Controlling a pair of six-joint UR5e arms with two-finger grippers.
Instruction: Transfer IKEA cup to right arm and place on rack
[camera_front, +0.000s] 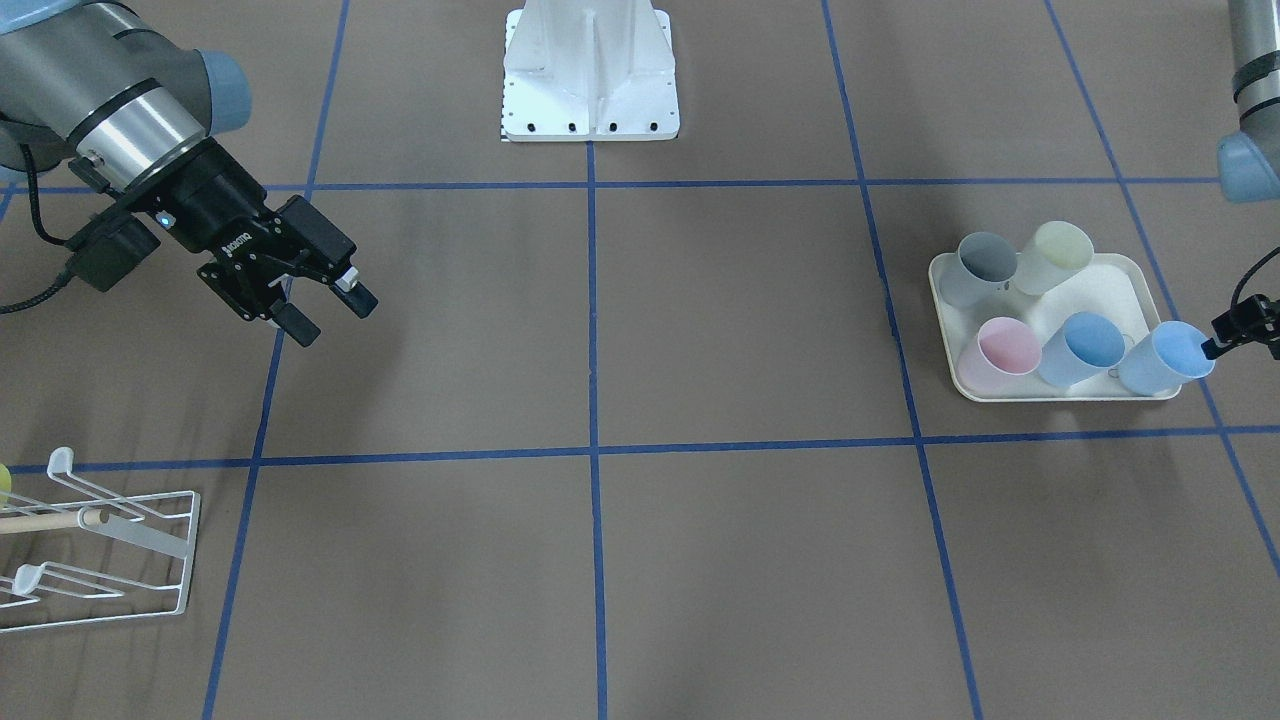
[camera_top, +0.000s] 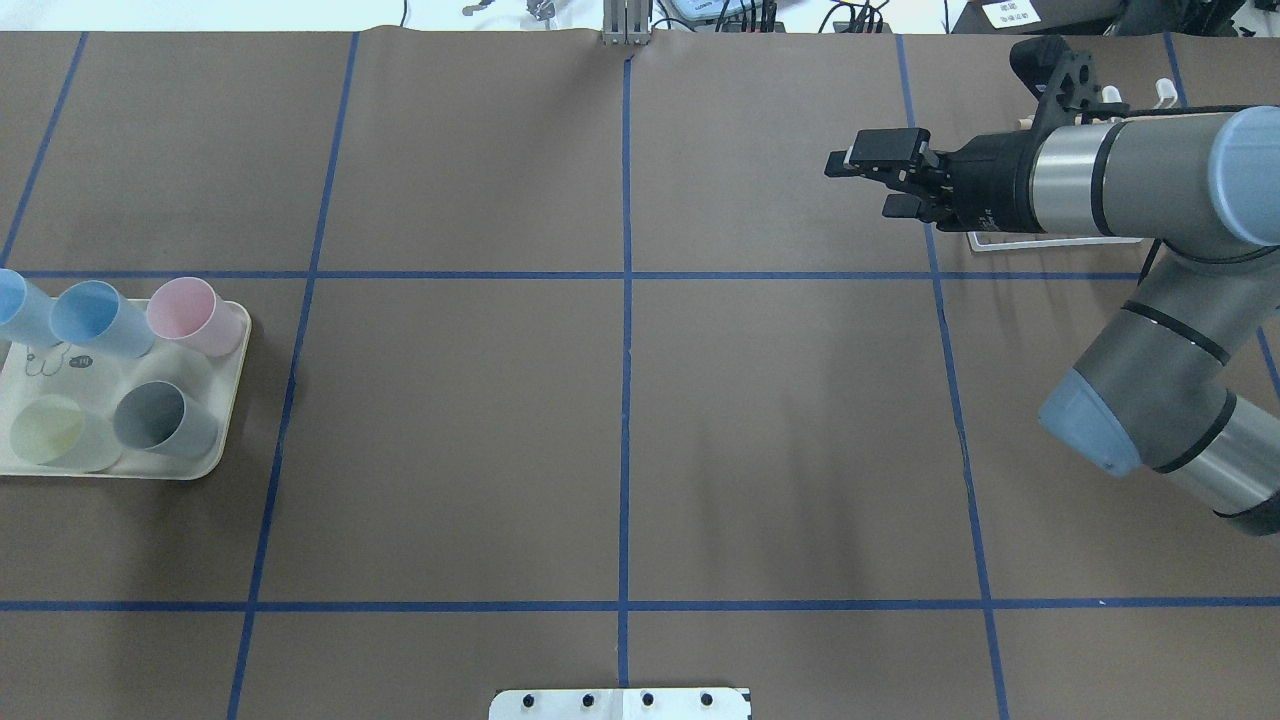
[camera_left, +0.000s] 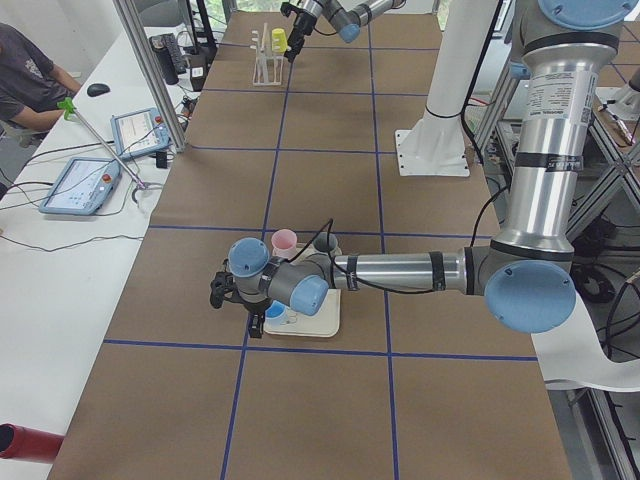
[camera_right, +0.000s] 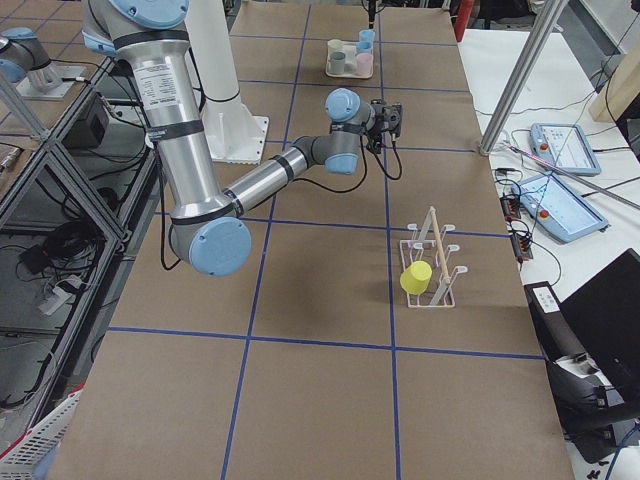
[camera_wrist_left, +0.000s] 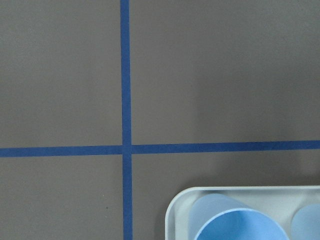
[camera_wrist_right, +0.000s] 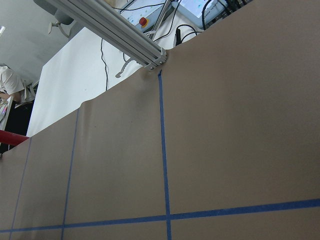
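Table (camera_top: 450, 450): brown, blue tape grid (camera_top: 624, 400). Tray (camera_front: 1125, 285): cream, faint line print. On it, front-facing view: grey cup (camera_front: 985, 265) at 10 o'clock, pale yellow cup (camera_front: 1055, 255) at 1, pink cup (camera_front: 1003, 352) at 8, blue cup (camera_front: 1085, 345) at 6, outer blue cup (camera_front: 1165, 358) at 4. Rack (camera_front: 189, 552): white; yellow cup (camera_right: 416, 277) on it.

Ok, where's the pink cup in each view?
Front-facing: pink cup, right side, lower-left corner of the cream tray.
Overhead: cup at left edge, tray's upper right corner.
Exterior left: cup at centre, tray's far end.
Exterior right: cup at top centre, on the tray.
Left wrist: not in it.
Right wrist: not in it.
Shared landmark: the cream tray.
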